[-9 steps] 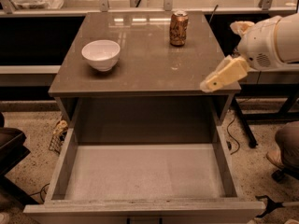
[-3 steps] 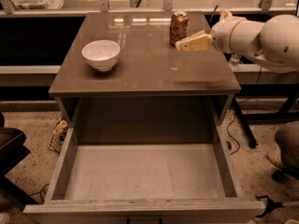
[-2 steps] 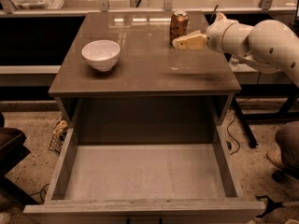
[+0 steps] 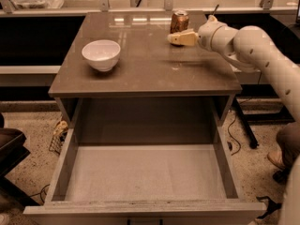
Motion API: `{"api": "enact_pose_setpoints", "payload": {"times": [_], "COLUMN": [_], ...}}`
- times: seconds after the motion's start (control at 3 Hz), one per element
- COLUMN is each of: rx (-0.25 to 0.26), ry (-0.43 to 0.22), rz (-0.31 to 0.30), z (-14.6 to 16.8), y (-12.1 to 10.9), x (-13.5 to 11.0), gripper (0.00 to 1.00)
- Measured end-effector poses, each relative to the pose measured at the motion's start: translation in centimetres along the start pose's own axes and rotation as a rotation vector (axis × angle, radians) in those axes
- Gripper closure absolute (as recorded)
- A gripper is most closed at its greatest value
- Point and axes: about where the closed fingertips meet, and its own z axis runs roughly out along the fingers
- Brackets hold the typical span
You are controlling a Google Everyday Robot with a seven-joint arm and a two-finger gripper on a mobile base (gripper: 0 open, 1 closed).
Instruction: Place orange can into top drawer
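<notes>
Orange can, a small orange-brown metal drink can, belongs in the wide grey-brown top drawer, pulled open below the brown cabinet top. The pale gripper hovers just beside the can; it is open. Upright near the back edge, the can is probably light, rigid and slippery: grip it mid-body.

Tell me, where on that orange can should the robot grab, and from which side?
Probably around its round side wall, about mid-height. The orange can stands upright near the cabinet top's back edge, so its sides are free. The gripper sits low just in front of it, reaching in from the view's right; coming from that front-right side seems simplest.
</notes>
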Motion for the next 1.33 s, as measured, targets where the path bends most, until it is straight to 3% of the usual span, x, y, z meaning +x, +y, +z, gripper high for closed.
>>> {"api": "enact_pose_setpoints", "payload": {"times": [0.67, 1.0, 1.33], "rx": [-0.027, -0.035, -0.038], "ry": [-0.061, -0.073, -0.073], "rz": [0.037, 0.064, 0.064], "z": [5.1, 6.5, 6.6], "y": [-0.9, -0.7, -0.5], "x": [0.0, 0.1, 0.1], "gripper": [0.0, 0.17, 0.41]}}
